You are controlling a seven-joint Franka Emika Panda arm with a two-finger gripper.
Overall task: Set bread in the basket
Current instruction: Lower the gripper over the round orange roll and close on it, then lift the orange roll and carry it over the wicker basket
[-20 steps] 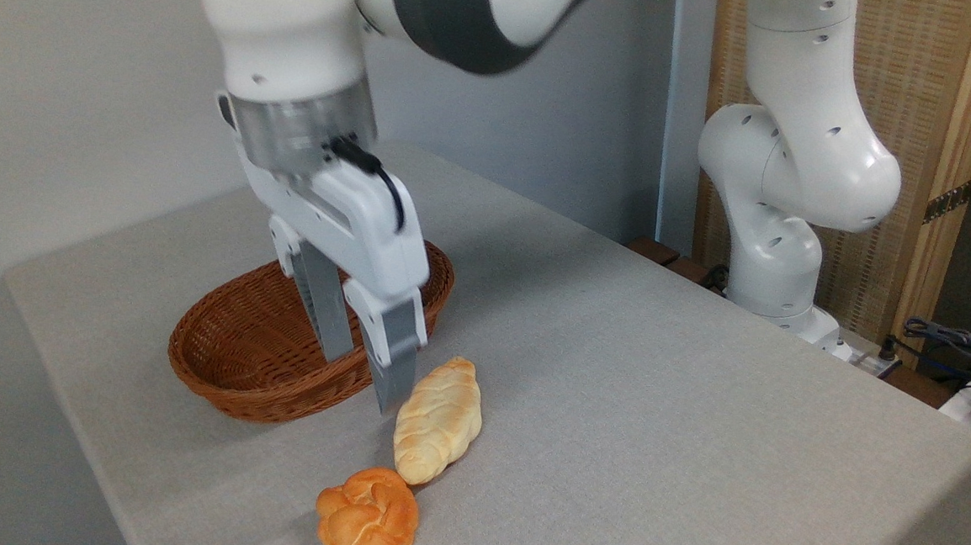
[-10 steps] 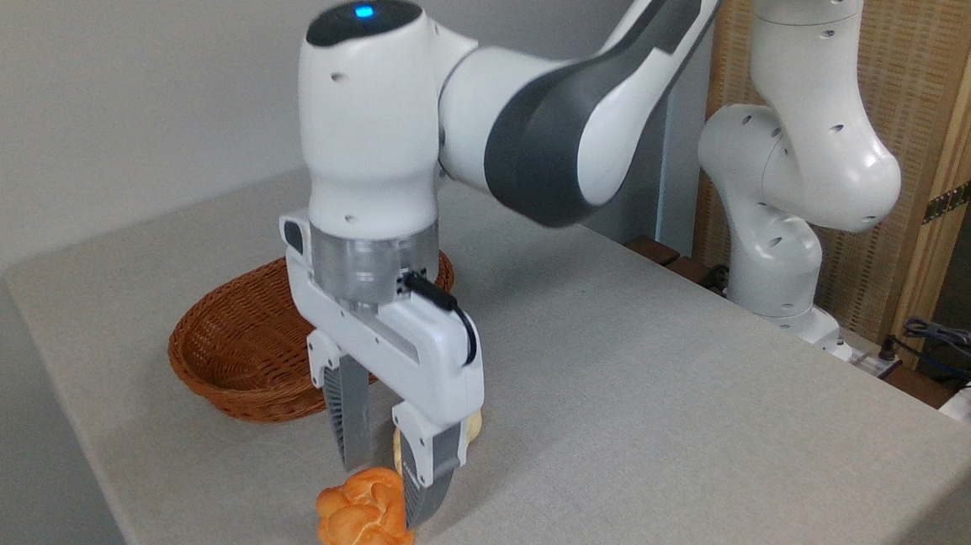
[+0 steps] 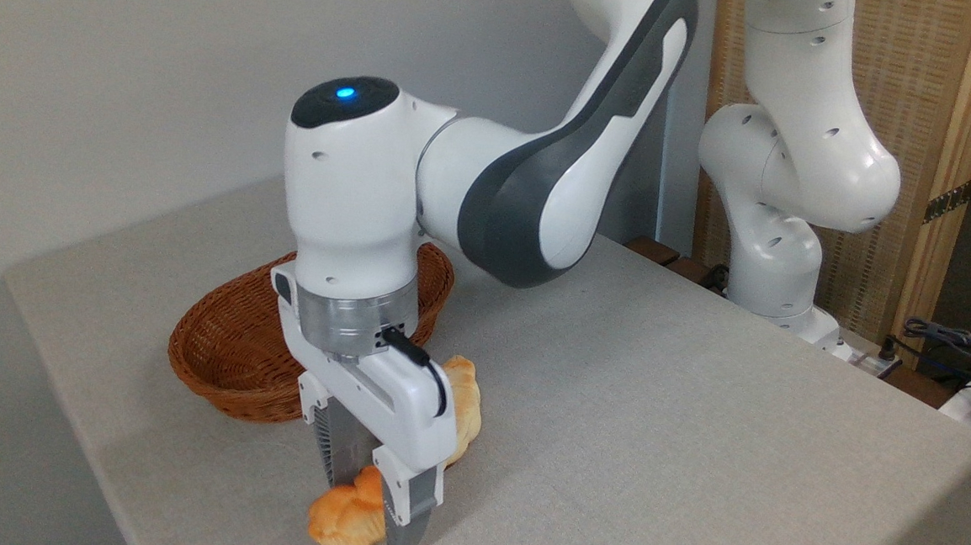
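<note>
Fixed camera, single view.

Gripper (image 3: 374, 510) is down at the near-left edge of the bench (image 3: 654, 418), fingers pointing straight down and straddling the bread (image 3: 344, 521). The bun sits on the bench between the fingers; the back finger is behind it, the front finger covers its right side. Jaws look parted around it, with both fingers at or near the crust. I can't tell whether they're squeezing yet, so grip state is unclear. The bun looks slightly blurred, possibly nudged.

Basket (image 3: 227, 358) sits behind and left of the gripper, near but apart, and its visible part looks empty. Braided loaf (image 3: 465, 406) lies just behind the gripper, mostly hidden by the hand, close to the bun. It's not the target.

Step in hand, my read: closing on the bun.
- Fingertips look low enough, near bench level. Don't press further or the tips will scrape.
- Close gently. If the crust is soft, hard force will crush it or pop it out sideways.
- The bun is near the bench edge, so an off-centre squeeze could push it off. Centre it first.
- Watch the back finger against the loaf, and don't drag the loaf along.
- Lift straight up and clear the basket rim before moving left-back. Release low over the middle of the basket.
</note>
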